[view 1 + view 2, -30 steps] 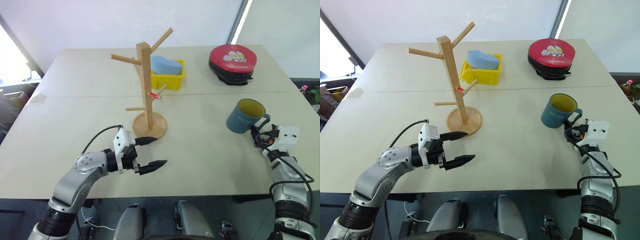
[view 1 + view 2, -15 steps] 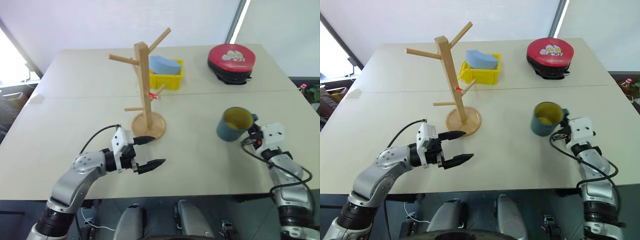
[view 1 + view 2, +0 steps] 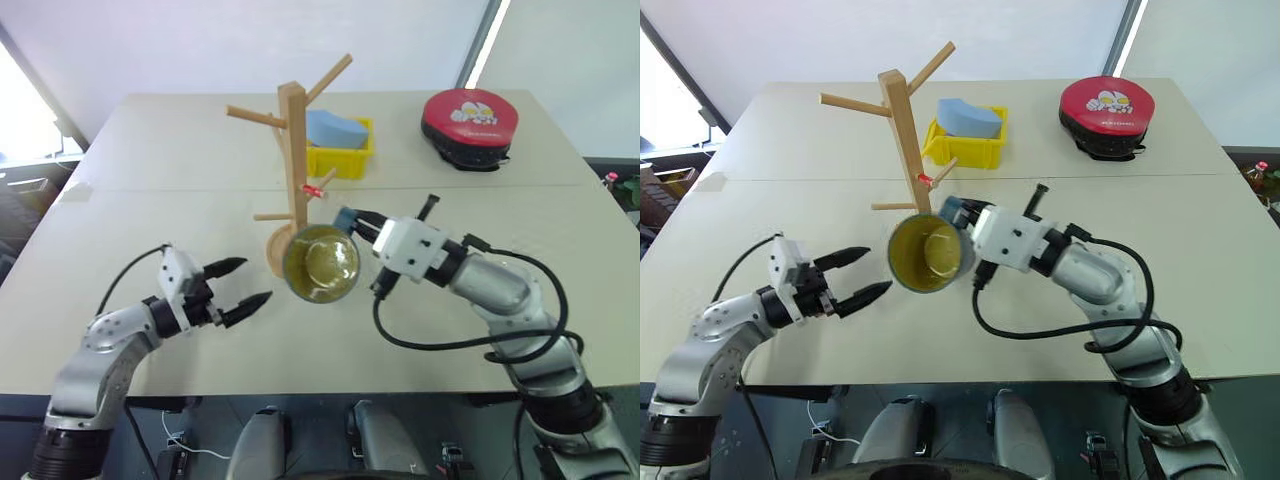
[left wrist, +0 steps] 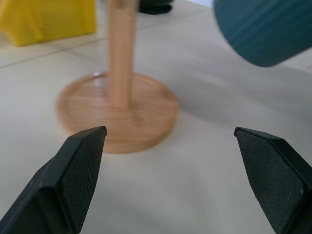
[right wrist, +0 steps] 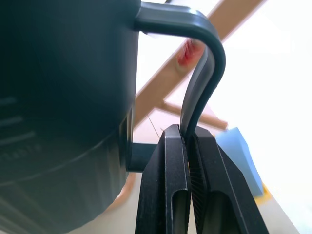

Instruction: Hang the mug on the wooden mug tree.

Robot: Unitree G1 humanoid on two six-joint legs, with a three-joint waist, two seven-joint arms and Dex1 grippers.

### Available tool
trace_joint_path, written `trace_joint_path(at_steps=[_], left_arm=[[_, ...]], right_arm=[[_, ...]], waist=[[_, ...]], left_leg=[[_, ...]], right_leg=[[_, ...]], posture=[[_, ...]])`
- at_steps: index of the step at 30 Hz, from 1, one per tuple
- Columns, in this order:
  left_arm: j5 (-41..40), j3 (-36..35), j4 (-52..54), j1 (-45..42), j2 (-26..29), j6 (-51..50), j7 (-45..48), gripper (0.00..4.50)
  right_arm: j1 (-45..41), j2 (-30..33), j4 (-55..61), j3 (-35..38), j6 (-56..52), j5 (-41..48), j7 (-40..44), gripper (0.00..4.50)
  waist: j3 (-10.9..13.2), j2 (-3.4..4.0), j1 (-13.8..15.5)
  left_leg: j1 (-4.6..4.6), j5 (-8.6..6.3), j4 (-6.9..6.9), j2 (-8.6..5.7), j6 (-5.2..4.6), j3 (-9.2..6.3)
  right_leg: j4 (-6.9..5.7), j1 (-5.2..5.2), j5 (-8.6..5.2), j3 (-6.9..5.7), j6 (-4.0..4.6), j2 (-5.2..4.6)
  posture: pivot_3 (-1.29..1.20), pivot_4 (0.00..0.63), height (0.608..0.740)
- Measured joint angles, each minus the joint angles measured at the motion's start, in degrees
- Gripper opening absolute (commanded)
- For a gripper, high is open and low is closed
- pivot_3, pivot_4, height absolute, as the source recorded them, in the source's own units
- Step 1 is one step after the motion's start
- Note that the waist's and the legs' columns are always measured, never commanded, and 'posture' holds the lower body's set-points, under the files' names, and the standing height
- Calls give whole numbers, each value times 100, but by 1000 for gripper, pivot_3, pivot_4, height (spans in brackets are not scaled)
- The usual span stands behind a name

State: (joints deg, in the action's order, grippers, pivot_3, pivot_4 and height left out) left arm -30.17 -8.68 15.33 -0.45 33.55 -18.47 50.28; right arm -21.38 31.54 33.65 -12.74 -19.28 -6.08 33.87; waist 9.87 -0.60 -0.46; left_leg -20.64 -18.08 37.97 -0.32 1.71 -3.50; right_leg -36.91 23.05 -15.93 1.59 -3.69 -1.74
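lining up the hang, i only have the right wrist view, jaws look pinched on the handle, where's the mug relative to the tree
Observer: The mug is in the air in front of the wooden mug tree, yellow mouth toward the camera.
Operator: is the left arm in the way
Observer: No, the left gripper is off to the mug's left, jaws open, holding nothing.
Operator: anything behind the tree
Observer: A yellow bin with a blue block in it.
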Motion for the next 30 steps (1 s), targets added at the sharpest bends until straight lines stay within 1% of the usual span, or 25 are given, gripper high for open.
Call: trace_joint_path(at_steps=[5, 14, 20, 27, 30], left_arm=[[-8, -184, -97, -45, 43, 56, 36, 4500], [-97, -264, -124, -231, 28, 57, 26, 4500], [-564, -437, -25, -512, 53, -162, 24, 4500], [-1212, -623, 339, -870, 476, -757, 89, 4500], [-1330, -632, 392, -887, 520, -871, 102, 4500]], right_arm=[[-492, -127, 37, -139, -777, -284, -41, 47], [-713, -195, 111, -276, -1303, -394, -23, 47], [-1065, -291, 115, -372, -1530, -429, 0, 47], [-1188, -318, 102, -551, -1708, -466, 63, 47], [-1256, -331, 93, -635, -1727, -508, 62, 47]], waist=[[-1, -1, -18], [-1, -2, -24], [-1, -2, -31], [-2, -3, -33], [-2, -3, -37]], left_leg=[[-27, 0, -1, -3, 1, 1], [-37, 0, -1, -3, 1, -2], [-42, 0, -1, -3, 1, -3], [-48, 0, 0, -5, 1, -3], [-48, 0, 0, -5, 1, -4]], right_leg=[[0, 28, 6, 0, -9, -6], [-2, 36, 7, -4, -10, -7], [-2, 40, 8, -6, -11, -7], [-2, 45, 8, -7, -12, -8], [-2, 46, 8, -8, -11, -7]], posture=[[0, 150, 740], [0, 150, 740], [0, 150, 740], [0, 150, 740], [0, 150, 740]])
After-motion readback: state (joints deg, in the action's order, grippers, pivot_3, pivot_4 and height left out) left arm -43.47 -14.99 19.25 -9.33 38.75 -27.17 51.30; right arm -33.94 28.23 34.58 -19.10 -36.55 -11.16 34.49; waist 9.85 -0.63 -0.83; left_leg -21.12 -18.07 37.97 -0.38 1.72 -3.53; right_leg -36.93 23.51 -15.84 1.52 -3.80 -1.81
